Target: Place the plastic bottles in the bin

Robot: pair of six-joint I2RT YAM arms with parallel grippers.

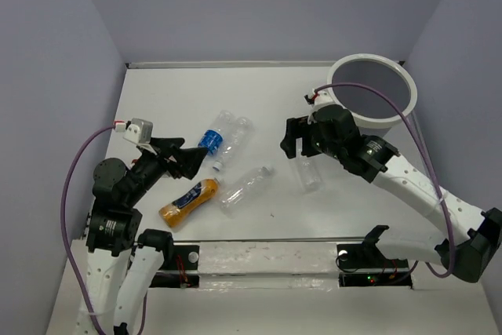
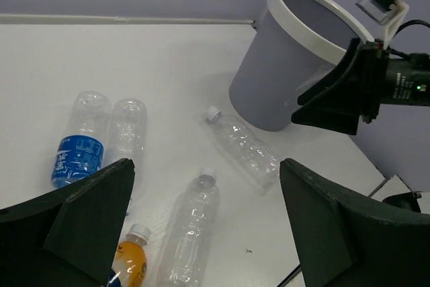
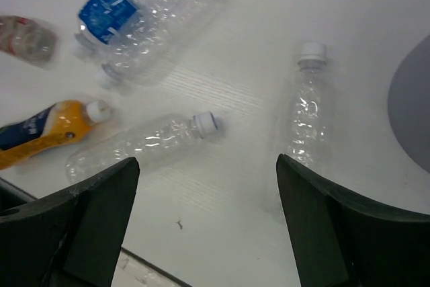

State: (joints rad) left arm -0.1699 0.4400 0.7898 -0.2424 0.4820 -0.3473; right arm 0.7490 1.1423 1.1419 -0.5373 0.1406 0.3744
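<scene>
Hovering with the black right gripper (image 3: 206, 162) spread wide and empty over a clear colourless plastic bottle (image 3: 309, 119) lying near-to-far, white cap (image 3: 312, 50) toward the far edge, off-centre under one finger. Closer than the left gripper (image 1: 200, 161), also open, over by the blue-labelled bottle (image 1: 210, 140). Short carry, by the look, to the round grey bin (image 1: 411, 107), white-rimmed, in the white table's (image 1: 172, 92) far right corner under lilac walls (image 1: 63, 37).

Bright, flat light falls from overhead, so the white table (image 1: 196, 100) nearly washes out. The clear bottles (image 3: 306, 119) carry small glints and throw only faint, soft shadows. Up close, the dark fingers (image 3: 80, 226) at the near edge blur, while the middle is sharp.
</scene>
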